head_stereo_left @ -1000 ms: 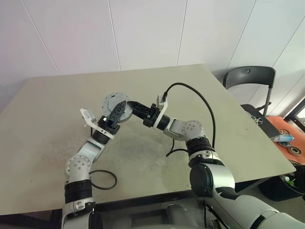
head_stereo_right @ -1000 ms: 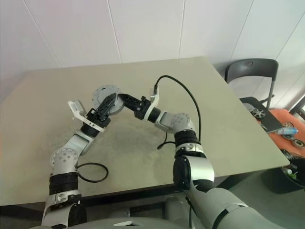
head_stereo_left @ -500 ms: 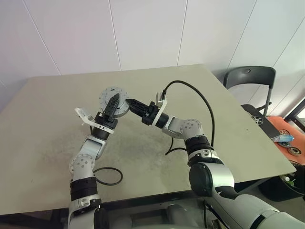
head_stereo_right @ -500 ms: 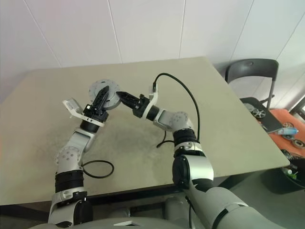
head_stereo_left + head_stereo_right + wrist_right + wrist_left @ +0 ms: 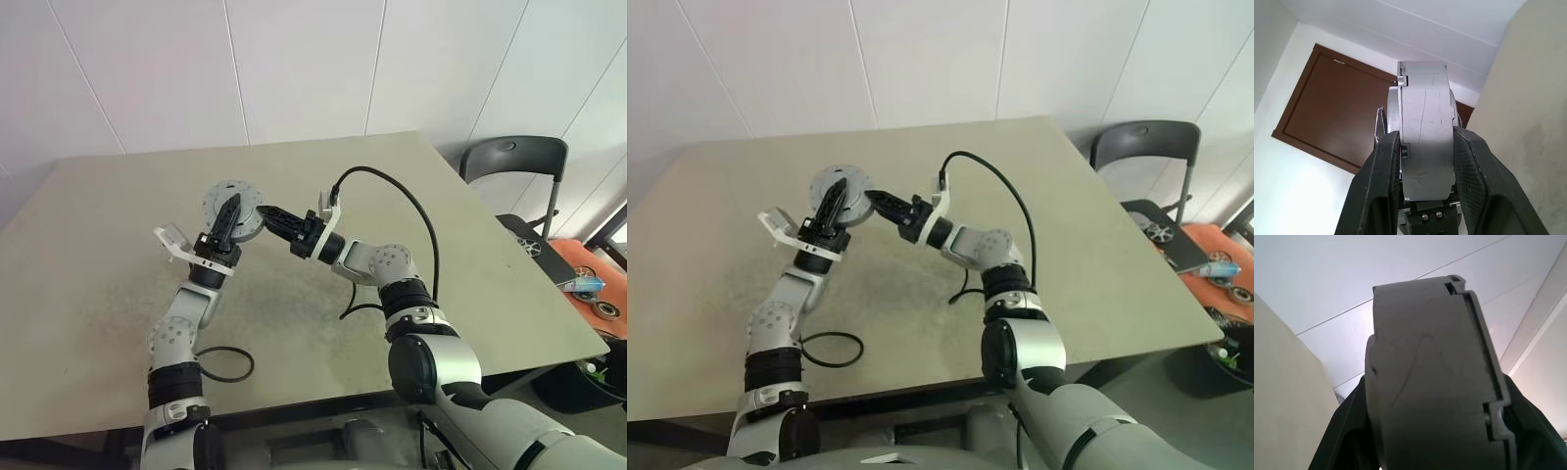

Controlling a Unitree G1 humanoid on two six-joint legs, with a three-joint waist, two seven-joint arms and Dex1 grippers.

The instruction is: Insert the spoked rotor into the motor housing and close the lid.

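Both your left gripper (image 5: 231,208) and right gripper (image 5: 269,211) clamp one grey disc assembly (image 5: 233,199) edge-on. You cannot tell rotor from housing; its insides are hidden.

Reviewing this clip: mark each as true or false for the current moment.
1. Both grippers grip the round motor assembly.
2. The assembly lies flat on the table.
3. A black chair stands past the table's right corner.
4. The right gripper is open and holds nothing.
1. True: the left gripper and right gripper both clamp the round motor assembly.
2. False: it is held up on edge above the table.
3. True: the black chair stands there.
4. False: the right wrist view shows its fingers closed on the assembly's grey rim.
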